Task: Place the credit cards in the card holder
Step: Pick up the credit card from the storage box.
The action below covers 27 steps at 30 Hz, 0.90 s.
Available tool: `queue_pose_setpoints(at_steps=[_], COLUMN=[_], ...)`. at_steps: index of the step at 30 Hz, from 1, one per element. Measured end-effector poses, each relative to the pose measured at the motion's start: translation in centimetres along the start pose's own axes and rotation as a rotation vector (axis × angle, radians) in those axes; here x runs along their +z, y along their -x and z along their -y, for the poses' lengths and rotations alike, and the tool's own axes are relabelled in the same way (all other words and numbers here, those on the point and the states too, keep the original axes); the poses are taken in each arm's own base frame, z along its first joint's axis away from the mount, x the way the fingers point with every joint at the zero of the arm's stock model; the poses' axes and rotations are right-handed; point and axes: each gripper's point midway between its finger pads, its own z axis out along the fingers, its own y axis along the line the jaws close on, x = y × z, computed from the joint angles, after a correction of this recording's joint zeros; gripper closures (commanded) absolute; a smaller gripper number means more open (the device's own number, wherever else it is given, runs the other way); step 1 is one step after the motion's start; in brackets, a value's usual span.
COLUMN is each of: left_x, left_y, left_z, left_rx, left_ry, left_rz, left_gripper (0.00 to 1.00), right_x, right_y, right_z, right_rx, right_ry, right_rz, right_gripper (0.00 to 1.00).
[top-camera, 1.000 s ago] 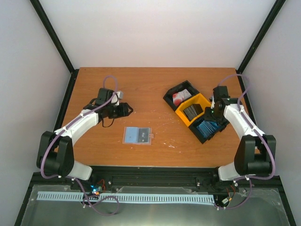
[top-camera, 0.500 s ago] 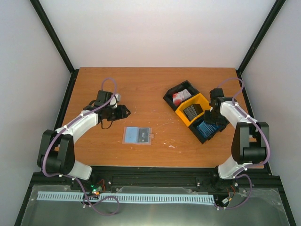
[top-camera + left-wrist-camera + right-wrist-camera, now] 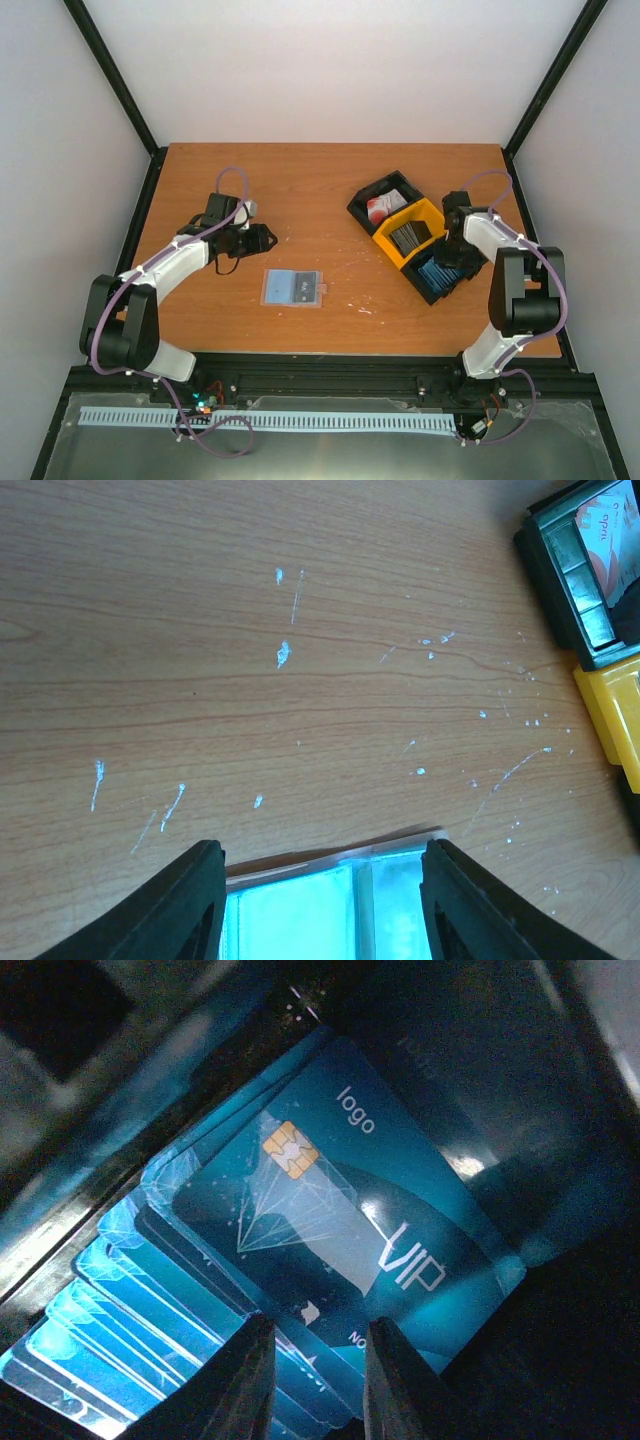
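Left pincer hovers low over the wooden desk, fingers apart and holding nothing. The card holder lies open near it, pale blue side up. Right pincer reaches into a black bin at the desk's right. Its fingers straddle the edge of the top blue credit card with a narrow gap between them. Whether they pinch it cannot be told.

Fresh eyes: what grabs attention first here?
The bright yellow plastic bin between two black ones at the wooden table's right; in the nearest black one the right claw straddles fanned blue VIP cards. Then the open pale blue card holder lies flat front-centre, left claw open over its edge.
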Motion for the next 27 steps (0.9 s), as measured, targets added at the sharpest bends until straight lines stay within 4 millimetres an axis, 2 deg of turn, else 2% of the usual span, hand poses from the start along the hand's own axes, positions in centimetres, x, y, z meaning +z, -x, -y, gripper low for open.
queue_pose_setpoints(at_steps=[7, 14, 22, 27], left_x=[0.0, 0.1, 0.1, 0.1], left_y=[0.0, -0.1, -0.1, -0.1], left_z=[0.0, -0.1, -0.1, -0.1], left_rx=[0.001, 0.0, 0.001, 0.001], left_ry=[0.0, 0.001, 0.0, 0.0], left_rz=[0.0, -0.001, 0.001, 0.001], left_gripper=[0.45, 0.45, 0.45, 0.45], right_x=[-0.1, -0.4, -0.4, -0.5], right_y=[0.5, 1.4, 1.3, 1.3], right_z=[0.7, 2.0, 0.1, -0.5], right_rx=[0.027, 0.082, 0.061, 0.064], right_ry=[-0.03, -0.045, 0.071, 0.106], right_rz=[0.007, 0.025, 0.014, 0.014], right_gripper=[0.77, 0.76, 0.64, 0.62])
